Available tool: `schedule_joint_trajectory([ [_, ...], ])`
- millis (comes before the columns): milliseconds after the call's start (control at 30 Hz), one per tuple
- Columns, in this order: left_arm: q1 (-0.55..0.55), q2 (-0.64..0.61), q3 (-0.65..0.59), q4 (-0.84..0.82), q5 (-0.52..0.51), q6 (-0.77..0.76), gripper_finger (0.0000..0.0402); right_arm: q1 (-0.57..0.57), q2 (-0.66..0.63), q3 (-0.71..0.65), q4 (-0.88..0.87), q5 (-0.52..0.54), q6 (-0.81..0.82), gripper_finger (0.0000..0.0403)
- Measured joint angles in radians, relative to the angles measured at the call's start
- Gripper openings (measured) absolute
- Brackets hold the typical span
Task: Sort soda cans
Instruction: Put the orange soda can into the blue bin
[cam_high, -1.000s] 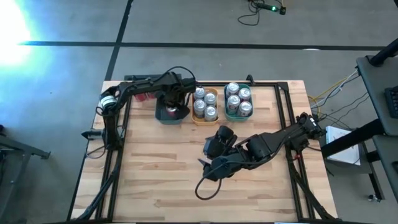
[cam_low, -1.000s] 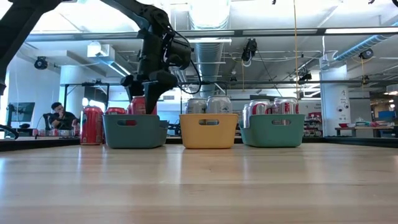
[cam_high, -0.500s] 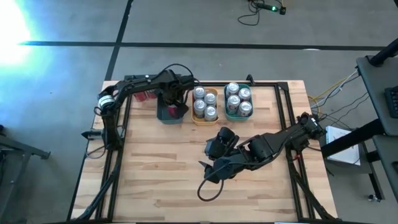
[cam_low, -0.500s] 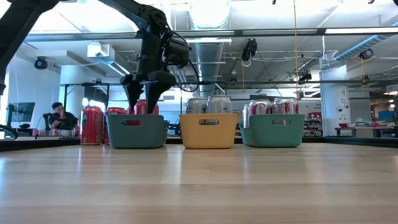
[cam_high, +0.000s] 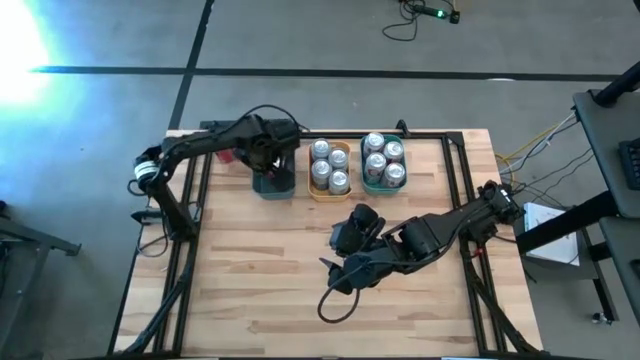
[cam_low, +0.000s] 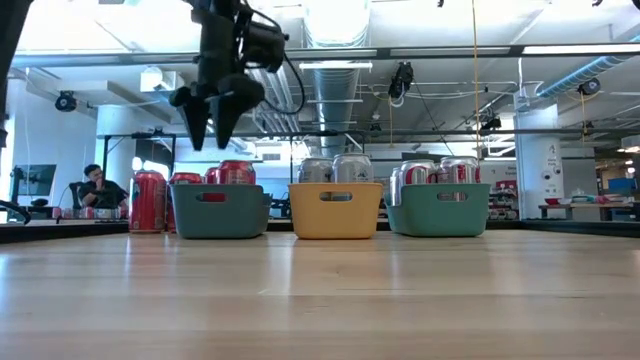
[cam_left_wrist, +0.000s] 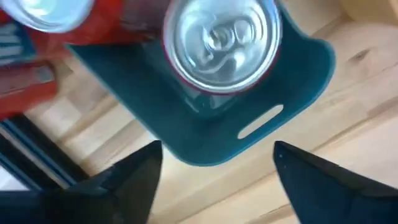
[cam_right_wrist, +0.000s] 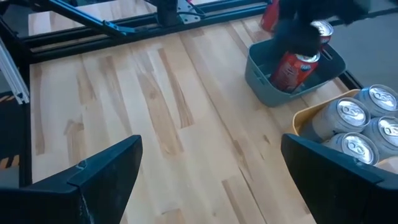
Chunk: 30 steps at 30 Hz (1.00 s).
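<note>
My left gripper (cam_low: 212, 132) hangs open and empty above the left teal tray (cam_low: 218, 210), its fingers pointing down. In that tray stand red soda cans; one (cam_left_wrist: 221, 43) shows straight below the fingers, upright on the tray's floor. Another red can (cam_low: 148, 201) stands on the table left of the tray. The yellow tray (cam_high: 330, 186) holds several silver cans, and the right teal tray (cam_high: 364, 170) several more. My right gripper (cam_high: 338, 250) rests open high over the table's middle, touching nothing.
The three trays stand in a row along the table's far edge. Black frame rails (cam_high: 195, 200) run along the table's left and right sides. Bare wood (cam_right_wrist: 155, 112) lies between my right gripper and the trays. A person (cam_low: 97, 187) sits far behind the table.
My left gripper has let go of the red can it had lowered into the left teal tray and has risen straight up, shifting slightly toward the table's far left. The can stays upright in the tray.
</note>
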Motion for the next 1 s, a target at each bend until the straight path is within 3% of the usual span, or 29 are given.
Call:
schedule_joint_trajectory([
  [367,-0.027,0.0,-0.151,0.257,0.037,-0.073,0.0098,0.002,0.0,0.0,-0.002,0.006,0.006,0.038],
  [567,-0.005,0.001,-0.181,0.359,0.042,-0.09,0.0019,0.002,0.0,0.0,-0.002,0.008,0.006,0.0379],
  [667,0.003,0.002,-0.209,0.399,0.044,-0.096,0.0003,0.002,0.0,0.0,-0.002,0.008,0.006,0.0379],
  [1000,0.006,0.003,-0.283,0.53,0.019,-0.166,0.0004,0.002,0.0,0.0,-0.002,0.007,0.019,0.038],
])
